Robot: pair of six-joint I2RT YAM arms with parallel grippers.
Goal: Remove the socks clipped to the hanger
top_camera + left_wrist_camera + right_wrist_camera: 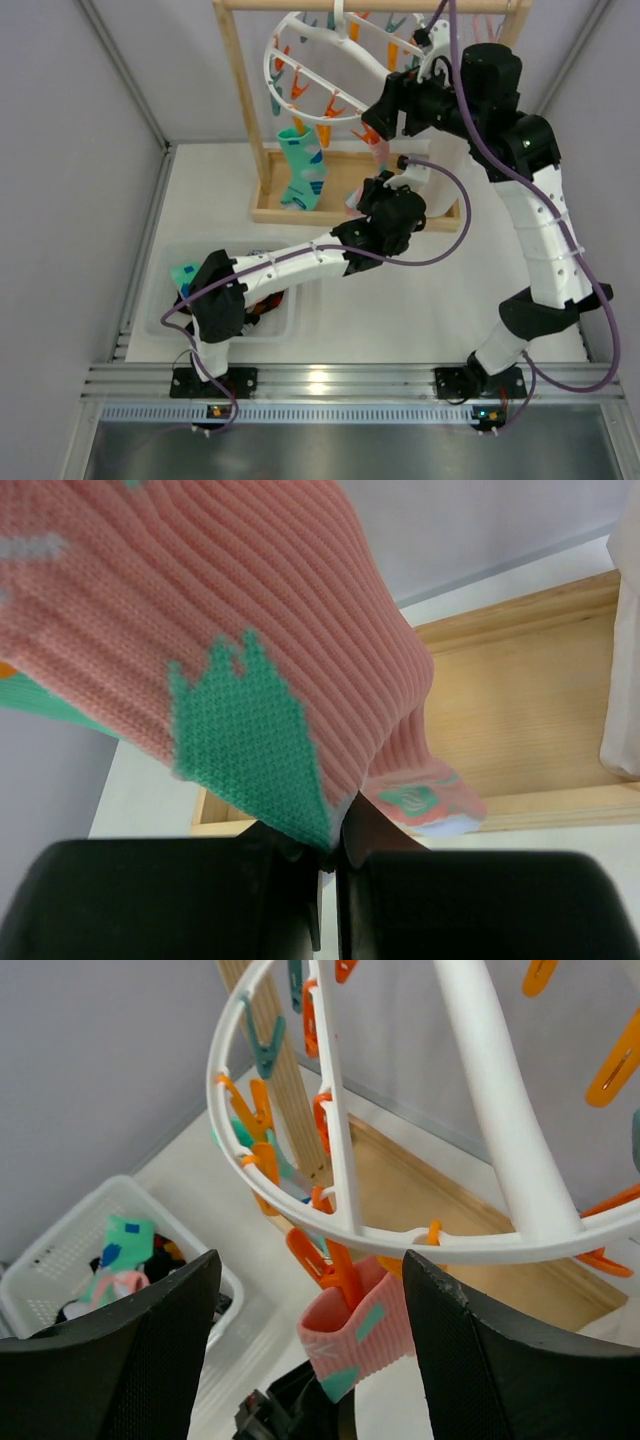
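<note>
The white ring hanger [322, 62] hangs from the wooden rack, with orange and teal pegs. A teal-green sock [303, 170] hangs clipped at its left. A pink sock with green marks [362, 1335] hangs from an orange peg [338, 1268] under the ring [480, 1245]. My left gripper [330, 860] is shut on the pink sock's [200, 610] lower edge; from above it sits below the hanger [375, 195]. My right gripper [310, 1350] is open, its fingers [150, 1350] wide on either side of the peg and sock, and it is up beside the ring [385, 110].
A white basket [160, 262] at the near left holds several loose socks; it also shows in the right wrist view [60, 1250]. The wooden rack base [340, 215] and its left post [245, 110] stand behind my left gripper. A white garment [625, 680] hangs at the right.
</note>
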